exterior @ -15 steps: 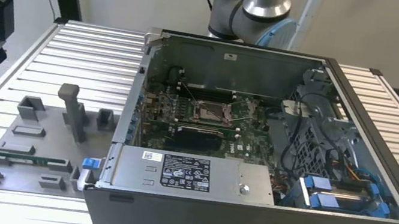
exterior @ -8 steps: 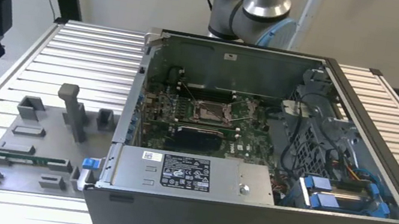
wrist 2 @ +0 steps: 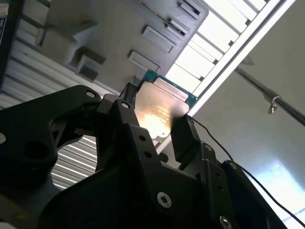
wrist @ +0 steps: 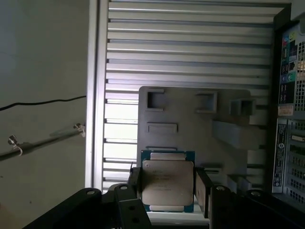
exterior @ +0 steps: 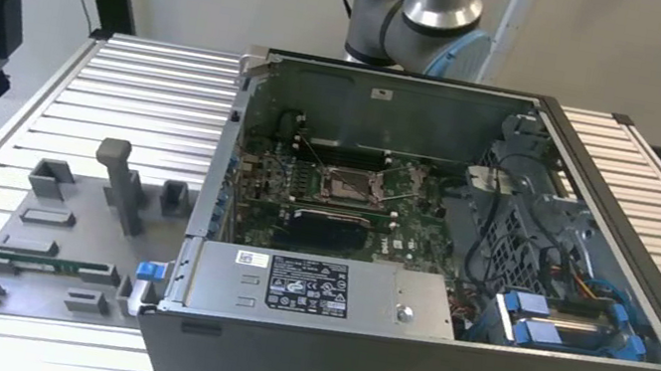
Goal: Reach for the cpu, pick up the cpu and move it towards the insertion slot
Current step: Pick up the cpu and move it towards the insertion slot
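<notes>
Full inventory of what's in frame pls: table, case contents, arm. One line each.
cpu: 1, silvery face on a green-edged board, in the air off the table's edge at the exterior view's left
computer case: 1, dark grey, open on top, middle of the table
insertion slot: 1, silver frame, inside the case
power supply: 1, silver, near side of the case
fixture tray: 1, grey, on the table, to the exterior view's left of the case
memory stick: 1, green, lying in the tray
table: 1, silver, slatted
arm: 1, silver and blue-grey, behind the case
gripper: 1, black, jaws shut on the cpu
</notes>
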